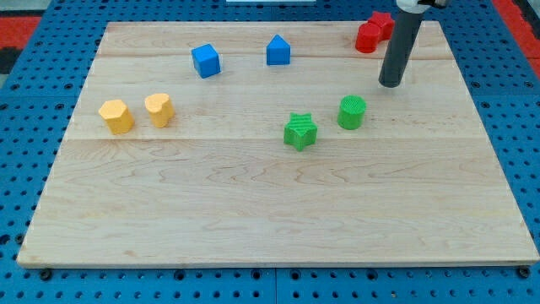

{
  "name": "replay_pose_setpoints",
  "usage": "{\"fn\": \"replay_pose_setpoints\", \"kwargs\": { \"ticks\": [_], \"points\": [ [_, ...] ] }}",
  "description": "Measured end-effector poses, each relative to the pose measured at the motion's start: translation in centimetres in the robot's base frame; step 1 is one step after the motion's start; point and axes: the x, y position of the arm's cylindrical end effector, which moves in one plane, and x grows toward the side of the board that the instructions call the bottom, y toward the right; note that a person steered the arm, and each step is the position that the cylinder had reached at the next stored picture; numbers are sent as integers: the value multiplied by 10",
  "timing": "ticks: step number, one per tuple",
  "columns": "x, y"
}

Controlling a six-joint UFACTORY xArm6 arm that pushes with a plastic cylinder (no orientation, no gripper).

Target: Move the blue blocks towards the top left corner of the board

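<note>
My tip: bare rod end effector, grasping nothing, above green cylinder, below red blocks. Blue cube and blue house-shaped block: tabletop top, left of tip. Green star; two yellow blocks at left.

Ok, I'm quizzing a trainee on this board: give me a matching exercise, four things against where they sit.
Things:
1. blue cube
2. green star
3. my tip
4. yellow blocks

Places:
A. view's left side
B. just above the green cylinder, toward the view's right
C. near the middle
D. upper left of centre, beside the blue house-shaped block

Pairs: 1-D, 2-C, 3-B, 4-A
</note>
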Motion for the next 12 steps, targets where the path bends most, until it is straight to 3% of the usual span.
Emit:
{"fn": "replay_pose_setpoints", "kwargs": {
  "ticks": [6, 8, 9, 12],
  "points": [
    [-26, -34],
    [-27, -105],
    [-48, -152],
    [-37, -298]
  ]
}}
